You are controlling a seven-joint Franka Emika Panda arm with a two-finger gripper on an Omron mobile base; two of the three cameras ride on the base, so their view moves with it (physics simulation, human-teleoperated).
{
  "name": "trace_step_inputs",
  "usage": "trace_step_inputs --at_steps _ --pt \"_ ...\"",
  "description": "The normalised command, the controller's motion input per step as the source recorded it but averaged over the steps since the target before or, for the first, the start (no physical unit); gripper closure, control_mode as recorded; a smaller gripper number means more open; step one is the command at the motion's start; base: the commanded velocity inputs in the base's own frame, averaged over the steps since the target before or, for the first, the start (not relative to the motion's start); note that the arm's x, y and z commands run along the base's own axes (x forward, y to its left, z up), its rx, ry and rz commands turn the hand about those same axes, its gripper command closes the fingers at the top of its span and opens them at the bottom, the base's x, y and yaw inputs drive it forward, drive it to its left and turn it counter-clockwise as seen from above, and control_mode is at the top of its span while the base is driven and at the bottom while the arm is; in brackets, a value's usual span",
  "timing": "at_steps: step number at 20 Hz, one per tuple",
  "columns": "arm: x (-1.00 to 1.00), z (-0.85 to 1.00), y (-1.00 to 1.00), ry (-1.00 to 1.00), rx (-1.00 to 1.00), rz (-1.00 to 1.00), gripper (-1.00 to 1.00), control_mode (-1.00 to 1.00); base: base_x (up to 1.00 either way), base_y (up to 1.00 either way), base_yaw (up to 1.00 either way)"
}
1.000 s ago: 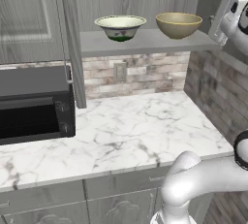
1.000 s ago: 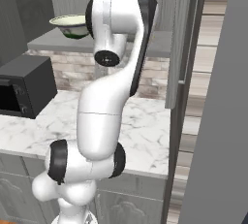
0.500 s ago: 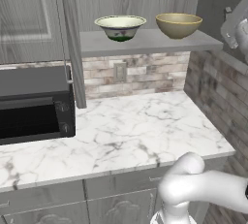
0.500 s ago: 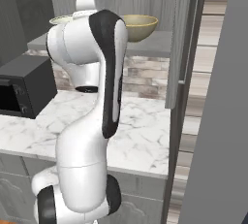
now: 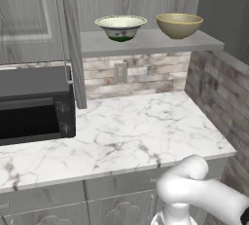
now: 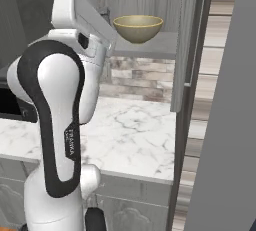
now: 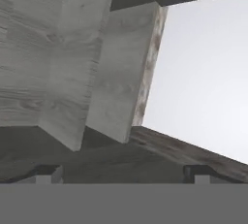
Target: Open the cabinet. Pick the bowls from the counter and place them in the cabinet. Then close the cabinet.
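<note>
The cabinet [image 5: 146,42] stands open, its left door [image 5: 73,48] and its right door [image 6: 186,45] both swung out. On its grey shelf sit both bowls: the cream patterned one [image 5: 120,27] on the left and the plain tan one [image 5: 179,24] [image 6: 137,27] to its right. My gripper [image 7: 123,174] is open with nothing between its fingertips [image 7: 46,172]; the hand view looks up at grey wood panels and a pale surface. The marble counter [image 5: 141,126] lies below the shelf.
A black microwave [image 5: 34,107] stands on the counter's left end. A brick wall [image 5: 219,87] closes the right side. My arm's white links [image 6: 60,105] rise in front of the counter, left of the right door's bar handle [image 6: 199,40].
The arm has swung: the hand at the right edge of the left base view has left that picture, and the arm has folded closer in the right base view. Both bowls stay put.
</note>
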Motion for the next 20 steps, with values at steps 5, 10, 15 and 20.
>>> trace_step_inputs --at_steps 5,10,15,20 --pt "-1.00 0.00 -0.40 -0.14 0.06 -0.08 -1.00 -1.00 0.00 0.00 0.00" --pt "-1.00 0.12 -0.61 -0.24 0.02 -0.01 -1.00 -1.00 0.00 0.00 0.00" --pt "-1.00 0.22 -0.47 -0.29 0.00 0.00 -1.00 -1.00 0.00 0.00 0.00" --pt "-1.00 0.09 -0.37 -0.19 0.02 -0.03 -1.00 -1.00 0.00 0.00 0.00"
